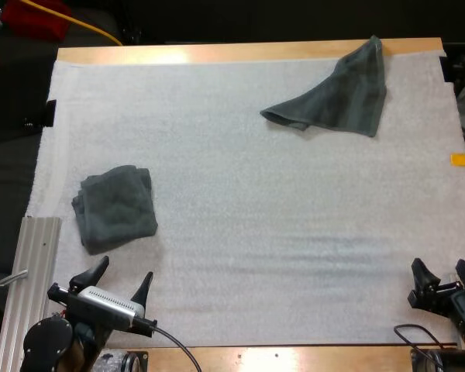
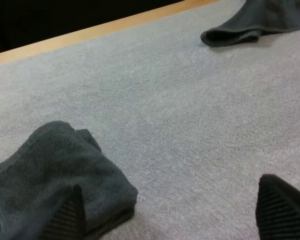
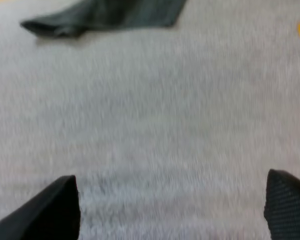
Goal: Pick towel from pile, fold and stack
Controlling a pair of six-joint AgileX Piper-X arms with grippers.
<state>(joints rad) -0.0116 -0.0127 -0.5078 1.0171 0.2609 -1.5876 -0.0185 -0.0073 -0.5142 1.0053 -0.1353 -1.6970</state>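
In the high view, the left gripper (image 1: 122, 280) is released, its fingers apart. The folded towel (image 1: 115, 208) lies on the white mat (image 1: 240, 232) just ahead of it. The right gripper (image 1: 445, 275) is also released and grasps nothing; the loose towel (image 1: 333, 93) lies far ahead of it. In the left wrist view, the folded towel sits just beyond one finger (image 2: 65, 215), not between the two. In the right wrist view, mat lies between the parted fingers, with the loose towel well ahead.

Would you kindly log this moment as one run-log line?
left gripper: jaws open, near folded towel | right gripper: jaws open, over bare mat | loose towel: far right of mat, ungrasped
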